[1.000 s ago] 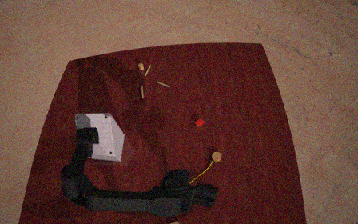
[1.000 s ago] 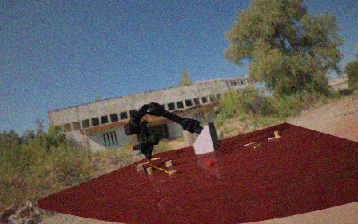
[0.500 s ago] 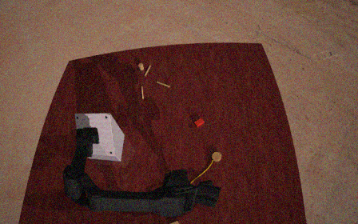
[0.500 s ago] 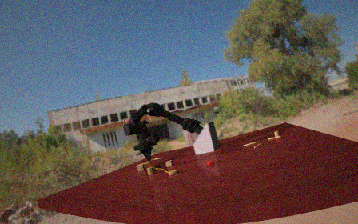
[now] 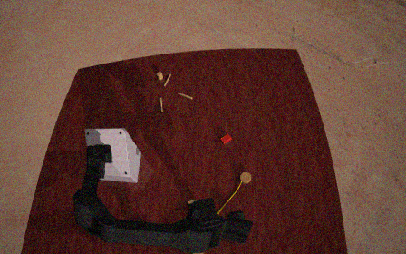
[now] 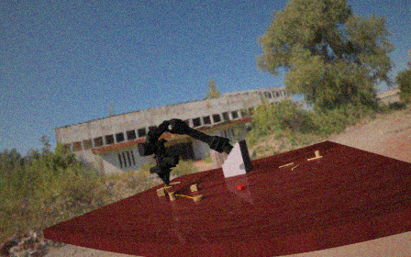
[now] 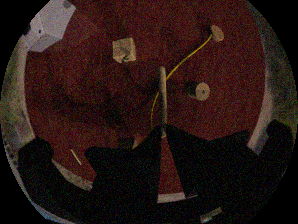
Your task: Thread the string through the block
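Observation:
My gripper point(image 6: 166, 184) point(image 7: 162, 128) is shut on the stick point(image 7: 163, 95) above the table; the stick points forward from the fingertips. The yellow string point(image 5: 232, 198) point(image 6: 184, 196) point(image 7: 187, 56) runs from the round button point(image 5: 246, 177) point(image 6: 197, 198) point(image 7: 217, 33), crosses behind the stick in the wrist view and goes out of sight by the fingers. A wooden block point(image 5: 192, 201) point(image 6: 194, 187) point(image 7: 124, 49) stands on the table, ahead and to the left in the wrist view, apart from the stick. A dark mark shows on it; its hole is not clear. The fingertips are hidden in the top view.
A wooden cylinder point(image 6: 172, 196) point(image 7: 202, 91) stands right of the stick in the wrist view. Another wooden piece point(image 6: 161, 192) is beside the gripper. A red block point(image 5: 226, 139) point(image 6: 240, 187), several loose sticks point(image 5: 185, 95) and the pale arm base point(image 5: 122, 154) point(image 6: 235, 164) are farther off.

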Controlling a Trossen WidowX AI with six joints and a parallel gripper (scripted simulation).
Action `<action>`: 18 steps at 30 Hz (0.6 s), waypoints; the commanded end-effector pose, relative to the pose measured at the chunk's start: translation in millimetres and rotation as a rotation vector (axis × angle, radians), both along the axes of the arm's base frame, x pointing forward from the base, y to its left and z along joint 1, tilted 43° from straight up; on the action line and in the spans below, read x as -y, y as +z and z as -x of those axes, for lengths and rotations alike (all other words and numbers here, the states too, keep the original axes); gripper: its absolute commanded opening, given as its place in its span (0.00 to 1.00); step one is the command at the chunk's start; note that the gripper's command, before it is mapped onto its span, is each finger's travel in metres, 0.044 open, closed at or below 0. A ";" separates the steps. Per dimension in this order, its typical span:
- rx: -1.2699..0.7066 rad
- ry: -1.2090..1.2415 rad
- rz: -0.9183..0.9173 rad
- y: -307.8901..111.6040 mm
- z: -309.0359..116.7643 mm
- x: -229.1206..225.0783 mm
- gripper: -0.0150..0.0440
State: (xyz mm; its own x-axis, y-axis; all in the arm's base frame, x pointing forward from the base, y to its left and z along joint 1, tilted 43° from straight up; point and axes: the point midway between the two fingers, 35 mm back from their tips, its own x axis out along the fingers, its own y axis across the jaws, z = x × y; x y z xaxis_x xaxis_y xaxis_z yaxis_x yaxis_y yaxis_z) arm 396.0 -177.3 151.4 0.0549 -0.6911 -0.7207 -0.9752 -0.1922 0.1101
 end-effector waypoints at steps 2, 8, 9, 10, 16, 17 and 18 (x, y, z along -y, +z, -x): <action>-0.011 0.001 -0.004 1.1 -2.0 5.9 0.25; -0.011 0.001 -0.004 6.7 -3.9 11.3 0.25; -0.011 0.001 -0.004 7.6 -4.2 12.2 0.25; -0.010 0.001 -0.004 8.6 -4.5 13.1 0.25; -0.008 -0.001 -0.003 14.2 -6.1 18.6 0.25; -0.007 -0.001 -0.003 15.1 -6.3 19.5 0.25; -0.007 -0.002 -0.003 16.1 -6.6 20.4 0.25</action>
State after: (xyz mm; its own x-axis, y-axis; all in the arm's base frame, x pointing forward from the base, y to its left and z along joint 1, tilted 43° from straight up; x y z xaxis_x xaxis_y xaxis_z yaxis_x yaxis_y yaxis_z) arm 401.6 -193.3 168.3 0.0564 -0.6919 -0.7198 -0.9759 -0.1904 0.1066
